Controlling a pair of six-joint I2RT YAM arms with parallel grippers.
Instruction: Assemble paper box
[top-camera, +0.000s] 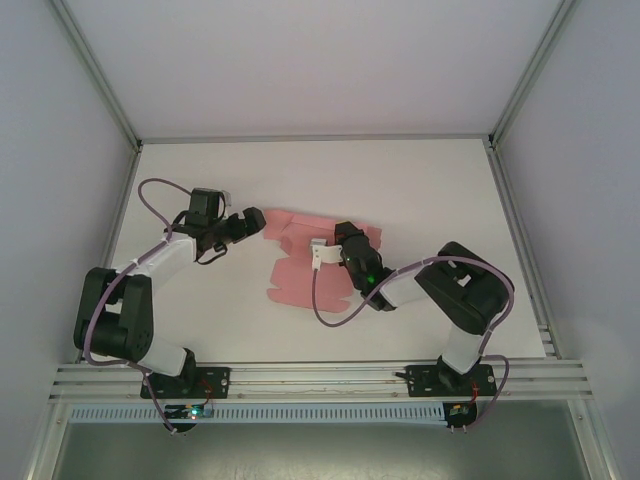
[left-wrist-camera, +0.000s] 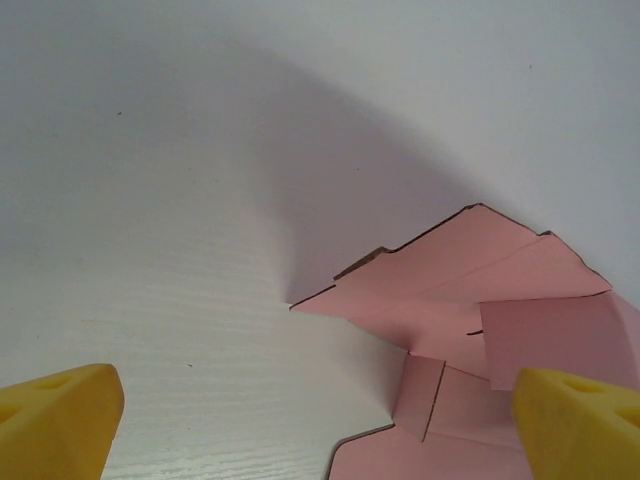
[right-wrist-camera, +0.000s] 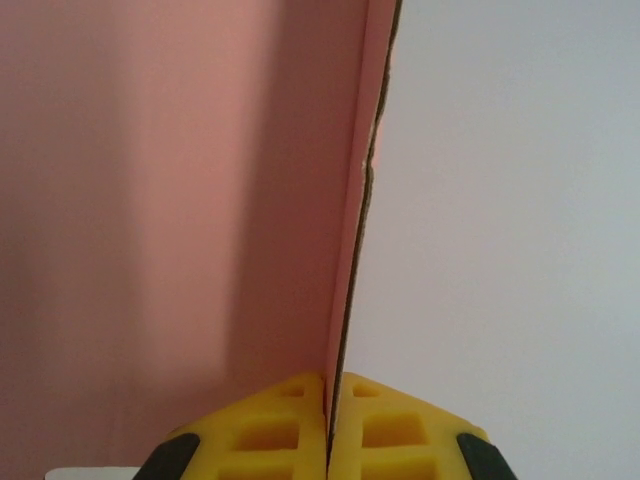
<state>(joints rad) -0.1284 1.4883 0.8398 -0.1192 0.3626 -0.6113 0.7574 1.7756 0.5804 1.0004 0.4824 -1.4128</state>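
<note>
The paper box is a pink die-cut sheet with flaps and creases, lying mostly flat in the middle of the white table. My left gripper hovers at the sheet's left end, open. In the left wrist view its yellow fingertips stand far apart, with the paper box ahead and to the right and bare table between them. My right gripper is over the sheet's right part, shut on a raised flap. In the right wrist view, the right gripper pinches the paper box by its thin edge.
The white table is walled by white panels on the left, back and right, with aluminium posts at the corners. A metal rail runs along the near edge by the arm bases.
</note>
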